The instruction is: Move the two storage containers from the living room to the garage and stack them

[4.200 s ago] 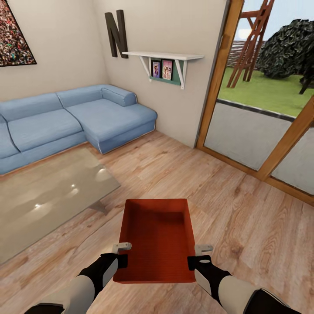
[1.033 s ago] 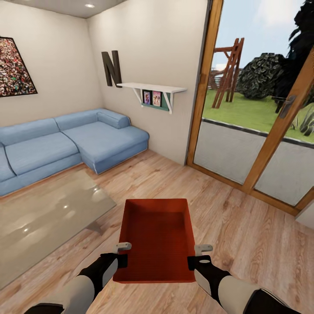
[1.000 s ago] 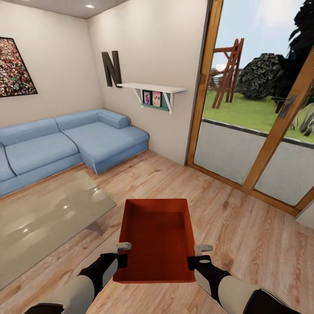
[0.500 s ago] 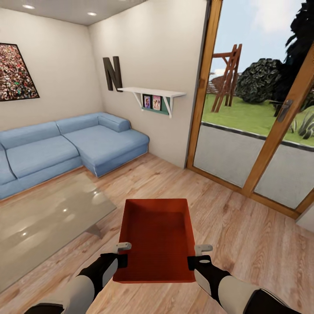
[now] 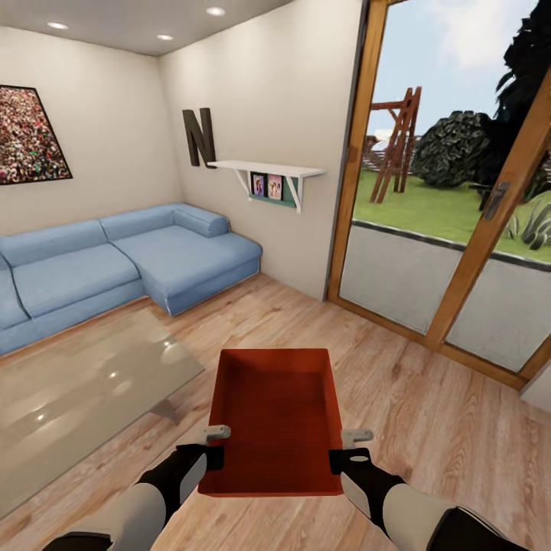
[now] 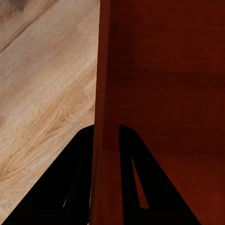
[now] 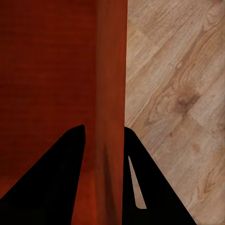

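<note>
An orange-red storage container (image 5: 274, 417) hangs in front of me above the light wood plank floor of the living room, held by both arms. My left gripper (image 5: 216, 446) is shut on its left wall (image 6: 105, 93), one finger on each side of it. On the opposite side, my right gripper (image 5: 348, 448) is shut on the right wall (image 7: 110, 93) in the same way. The bin is empty and level.
A glass coffee table (image 5: 69, 398) lies at the left. A blue corner sofa (image 5: 122, 260) stands behind it along the beige walls. Wood-framed glass doors (image 5: 459, 229) fill the right, with a garden outside. A white shelf (image 5: 268, 172) hangs on the far wall.
The camera has tilted up and drawn back slightly, showing more ceiling and wall. The container and both grippers hold the same place in the view.
</note>
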Controlling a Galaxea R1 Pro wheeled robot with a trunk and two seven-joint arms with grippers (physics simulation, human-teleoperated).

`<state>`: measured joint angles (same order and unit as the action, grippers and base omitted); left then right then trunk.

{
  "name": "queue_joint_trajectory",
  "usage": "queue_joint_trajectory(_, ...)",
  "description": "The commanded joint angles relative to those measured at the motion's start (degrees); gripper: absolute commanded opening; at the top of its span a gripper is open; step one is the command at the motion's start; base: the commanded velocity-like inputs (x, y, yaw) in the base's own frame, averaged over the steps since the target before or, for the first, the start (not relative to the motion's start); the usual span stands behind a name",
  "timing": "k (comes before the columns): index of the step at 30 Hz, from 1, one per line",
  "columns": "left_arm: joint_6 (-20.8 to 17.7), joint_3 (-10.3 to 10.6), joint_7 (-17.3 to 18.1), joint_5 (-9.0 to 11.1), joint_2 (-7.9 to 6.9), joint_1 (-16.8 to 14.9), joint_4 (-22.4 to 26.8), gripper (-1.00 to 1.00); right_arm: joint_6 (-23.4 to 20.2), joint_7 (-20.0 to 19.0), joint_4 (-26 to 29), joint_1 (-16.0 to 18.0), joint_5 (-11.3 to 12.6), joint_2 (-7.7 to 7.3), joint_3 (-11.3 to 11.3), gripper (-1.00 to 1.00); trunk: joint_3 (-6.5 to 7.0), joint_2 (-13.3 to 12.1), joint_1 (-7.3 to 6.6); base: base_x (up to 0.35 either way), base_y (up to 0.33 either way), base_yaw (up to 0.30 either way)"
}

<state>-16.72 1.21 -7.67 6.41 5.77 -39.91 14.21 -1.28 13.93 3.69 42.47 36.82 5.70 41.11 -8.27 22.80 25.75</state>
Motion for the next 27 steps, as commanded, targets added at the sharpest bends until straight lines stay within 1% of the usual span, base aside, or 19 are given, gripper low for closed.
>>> queue_joint_trajectory(1,-0.5,-0.5,-0.9,-0.6,-0.06,0.0,-0.1,-1.00,1.3,0.5,0.1,0.1,-0.7,-0.25,-0.9,-1.00,-0.03,0.1,0.03,0.000,0.000,0.000)
queue_joint_trajectory(27,-0.5,-0.5,-0.9,-0.5,-0.06,0.0,-0.1,-1.00,1.4,0.5,0.1,0.1,-0.8,-0.23,-0.9,-1.00,2.32,0.1,0.03,0.000,0.000,0.000)
